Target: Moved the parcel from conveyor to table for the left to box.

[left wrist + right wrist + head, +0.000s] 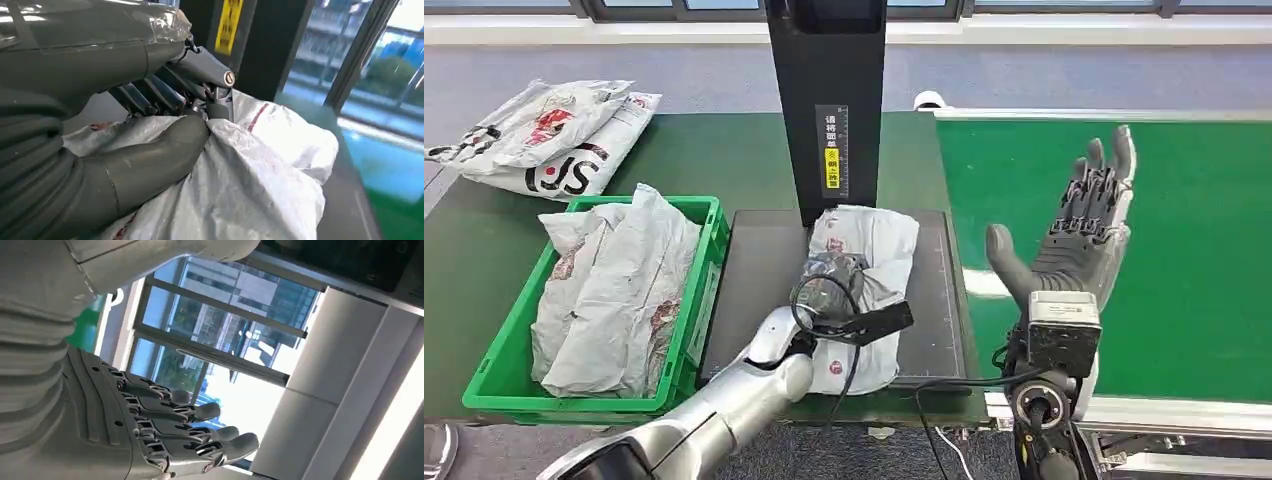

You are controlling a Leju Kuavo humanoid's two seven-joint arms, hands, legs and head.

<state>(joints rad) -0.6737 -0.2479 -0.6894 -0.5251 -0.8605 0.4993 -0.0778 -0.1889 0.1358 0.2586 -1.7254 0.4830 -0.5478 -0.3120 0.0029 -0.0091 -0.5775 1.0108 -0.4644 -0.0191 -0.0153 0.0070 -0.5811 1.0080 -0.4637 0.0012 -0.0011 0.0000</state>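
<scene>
A white plastic parcel point(876, 243) with red print lies on the black platform point(759, 270) in front of the black post. My left hand point(829, 285) grips it. In the left wrist view the thumb and fingers point(165, 115) pinch a fold of the parcel point(270, 170). My right hand point(1084, 230) is raised over the near left edge of the green conveyor point(1194, 250), fingers up and spread, holding nothing. The right wrist view shows the same hand point(150, 430) with straight fingers against the windows.
A green crate point(696, 320) with several grey-white parcels stands left of the platform. More parcels point(554, 135) lie at the table's far left. The black post point(824, 100) with a yellow label rises behind the platform.
</scene>
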